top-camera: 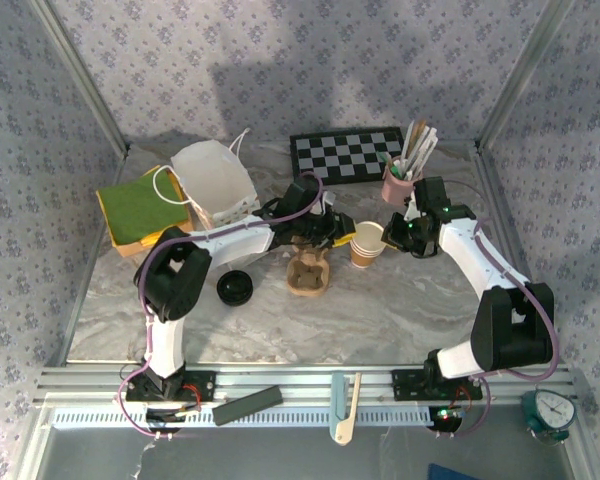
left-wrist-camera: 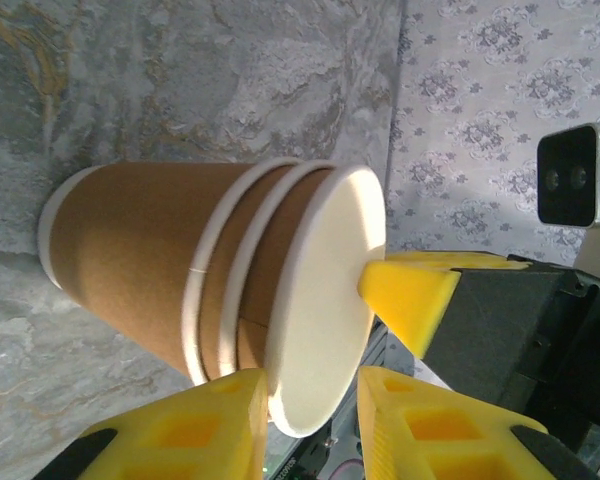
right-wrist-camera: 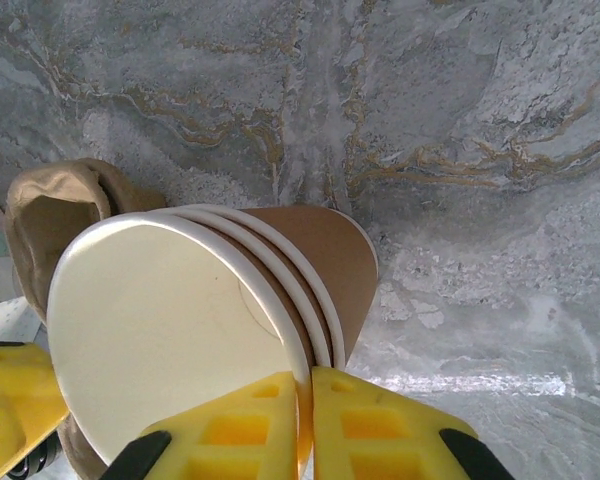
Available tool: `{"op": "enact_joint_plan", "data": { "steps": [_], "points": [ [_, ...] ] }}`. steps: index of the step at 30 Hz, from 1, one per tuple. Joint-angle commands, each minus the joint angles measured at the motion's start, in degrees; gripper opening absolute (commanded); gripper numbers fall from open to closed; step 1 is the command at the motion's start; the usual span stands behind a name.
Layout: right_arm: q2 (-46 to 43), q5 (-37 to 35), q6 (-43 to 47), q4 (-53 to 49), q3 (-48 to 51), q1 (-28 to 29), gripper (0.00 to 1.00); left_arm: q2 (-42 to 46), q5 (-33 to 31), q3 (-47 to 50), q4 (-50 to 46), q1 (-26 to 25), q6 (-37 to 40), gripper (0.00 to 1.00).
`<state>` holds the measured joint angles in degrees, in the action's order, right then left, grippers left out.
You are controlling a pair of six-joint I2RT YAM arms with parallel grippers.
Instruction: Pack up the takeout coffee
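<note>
Three takeout coffee cups (top-camera: 367, 245), tan paper with white rims, sit nested one inside another and stand mouth up a little right of the middle of the marbled surface (top-camera: 380, 320). There is no lid on them, and the top cup looks empty and white inside. I can't tell from here whether the stack's base rests on the surface or hangs just above it.

Both arms meet at that stack from opposite sides. The left gripper (left-wrist-camera: 315, 425) comes in from the left with its yellow jaws only partly apart. One jaw sits against the brown outer wall and the other inside the mouth, and the rim of the innermost cup is between them but not yet pinched. The right gripper (right-wrist-camera: 306, 425) comes in from the right with its jaws almost together. Only the thin cup wall at the rim lies between them, so it has a firm nip on the stack.

The round black lid (top-camera: 235, 287) lies flat well to the left of the cups, nearer the left edge. Between lid and cups, just beside the stack on its near-left, sits the brown pulp tray (top-camera: 308, 272).

Toward the far-left corner lies a green cloth (top-camera: 140, 207) on something yellow, with a white paper bag (top-camera: 217, 180) standing open just right of it. A checkerboard (top-camera: 345, 155) lies along the far edge. A pink cup of wooden stirrers (top-camera: 398, 183) stands at its right end, near the right arm.
</note>
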<state>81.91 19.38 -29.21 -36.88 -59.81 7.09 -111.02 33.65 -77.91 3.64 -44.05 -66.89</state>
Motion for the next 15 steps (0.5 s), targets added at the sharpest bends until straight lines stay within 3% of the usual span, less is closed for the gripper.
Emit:
{"op": "enact_joint_plan", "data": {
  "steps": [1, 5, 15],
  "points": [
    [1.1, 0.8, -0.1, -0.5, 0.2, -0.1, 0.05, -0.6, 1.3, -2.1, 0.9, -0.4, 0.6, 0.3],
    [0.8, 0.8, -0.2, -0.7, 0.1, -0.1, 0.0, -0.7, 1.2, -2.2, 0.8, -0.4, 0.5, 0.31],
    [0.5, 1.2, -0.3, -0.5, 0.1, 0.4, 0.0, -2.0, 1.9, -2.4, 2.2, -0.6, -0.5, 0.35]
  ]
}}
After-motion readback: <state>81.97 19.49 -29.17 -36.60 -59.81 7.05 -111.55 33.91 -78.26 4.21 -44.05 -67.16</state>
